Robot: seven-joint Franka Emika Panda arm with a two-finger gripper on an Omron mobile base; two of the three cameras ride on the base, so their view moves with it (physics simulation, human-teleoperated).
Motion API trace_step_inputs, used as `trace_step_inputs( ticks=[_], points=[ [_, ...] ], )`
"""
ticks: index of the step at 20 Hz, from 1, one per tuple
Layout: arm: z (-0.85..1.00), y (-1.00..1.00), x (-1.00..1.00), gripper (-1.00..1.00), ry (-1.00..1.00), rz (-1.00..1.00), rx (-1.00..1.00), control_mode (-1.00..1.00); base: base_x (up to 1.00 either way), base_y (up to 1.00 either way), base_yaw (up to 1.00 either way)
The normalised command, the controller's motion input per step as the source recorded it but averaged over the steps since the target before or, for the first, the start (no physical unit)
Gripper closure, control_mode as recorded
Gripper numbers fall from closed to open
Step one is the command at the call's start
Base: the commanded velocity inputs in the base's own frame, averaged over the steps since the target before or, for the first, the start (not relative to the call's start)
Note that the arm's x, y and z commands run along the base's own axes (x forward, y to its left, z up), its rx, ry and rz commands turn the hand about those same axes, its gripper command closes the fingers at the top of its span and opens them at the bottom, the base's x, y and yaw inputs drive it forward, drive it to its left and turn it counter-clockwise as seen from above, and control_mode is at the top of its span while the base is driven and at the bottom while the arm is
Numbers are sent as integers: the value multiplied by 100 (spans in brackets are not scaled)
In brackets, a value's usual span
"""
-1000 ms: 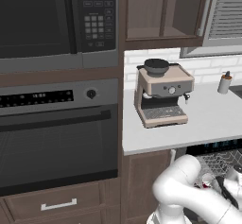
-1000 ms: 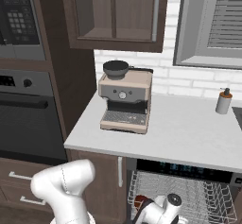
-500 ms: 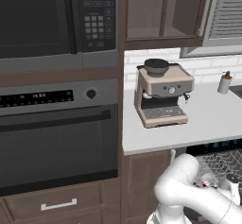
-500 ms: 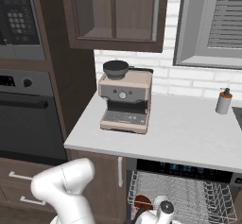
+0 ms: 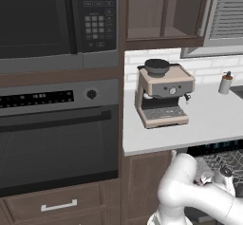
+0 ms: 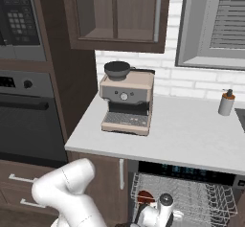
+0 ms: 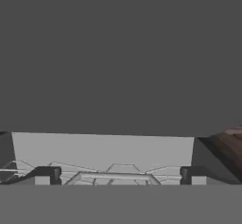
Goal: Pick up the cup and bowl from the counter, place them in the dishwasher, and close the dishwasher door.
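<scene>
left base view: behind-left, looks forward and down at oven (image 5: 57, 138) and tabletop (image 5: 209, 119) | right base view: behind-right, shares coffee machine (image 6: 127, 99) and dishwasher (image 6: 186, 197) | hand view: close, low inside wire rack (image 7: 113, 176)

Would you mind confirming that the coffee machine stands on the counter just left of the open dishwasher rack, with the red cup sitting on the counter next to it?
Not quite: the cup is not on the counter. The right base view shows it down in the wire rack of the dishwasher. The coffee machine does stand on the counter, left of the open rack.
</scene>
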Motion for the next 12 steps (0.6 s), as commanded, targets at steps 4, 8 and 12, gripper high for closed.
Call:
trace_step_inputs(
  ticks=[4,8,12],
  points=[
    [0,25,100,-100,-14,0,-2,-100,0,0,0],
    [0,33,100,-100,-23,-1,0,-100,0,0,0],
    [1,28,86,-100,-19,-2,-1,-100,0,0,0]
  ],
)
